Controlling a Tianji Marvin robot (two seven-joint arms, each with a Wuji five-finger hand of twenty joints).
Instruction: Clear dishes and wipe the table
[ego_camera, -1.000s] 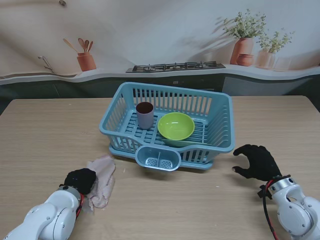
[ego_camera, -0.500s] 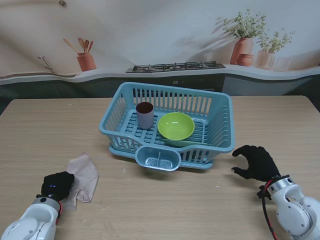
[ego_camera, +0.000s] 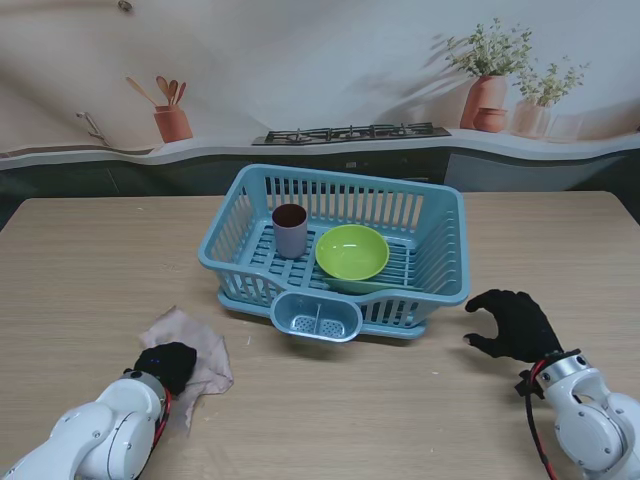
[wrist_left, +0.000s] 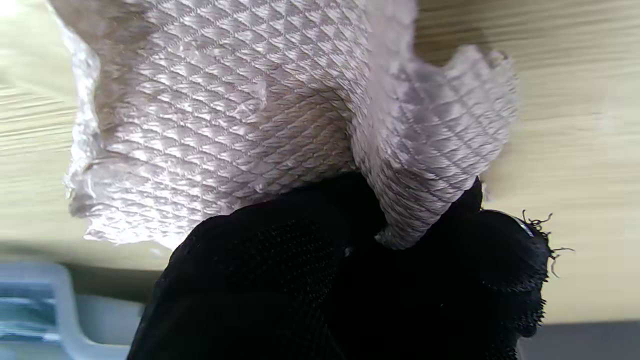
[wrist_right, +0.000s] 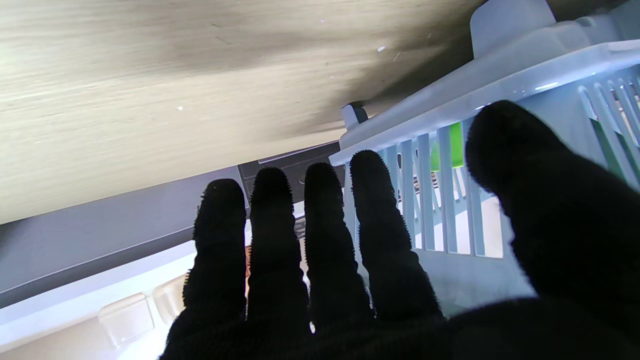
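Gripping hand: left hand (ego_camera: 167, 362) bunched on the cloth (ego_camera: 192, 346), near left of the table (ego_camera: 80, 260).
Left wrist only: cloth's quilted weave.
Right hand (ego_camera: 512, 325): fingers spread, empty, beside the rack (ego_camera: 440, 262).
Stand only: cup (ego_camera: 290, 229) and bowl (ego_camera: 352, 251) in rack.

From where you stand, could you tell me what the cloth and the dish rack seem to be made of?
The cloth looks like a thin, pale pink, quilted nonwoven wipe with a slight sheen: diamond embossing, frayed edge. The dish rack appears to be moulded light blue plastic, smooth and semi-glossy, with slatted walls.
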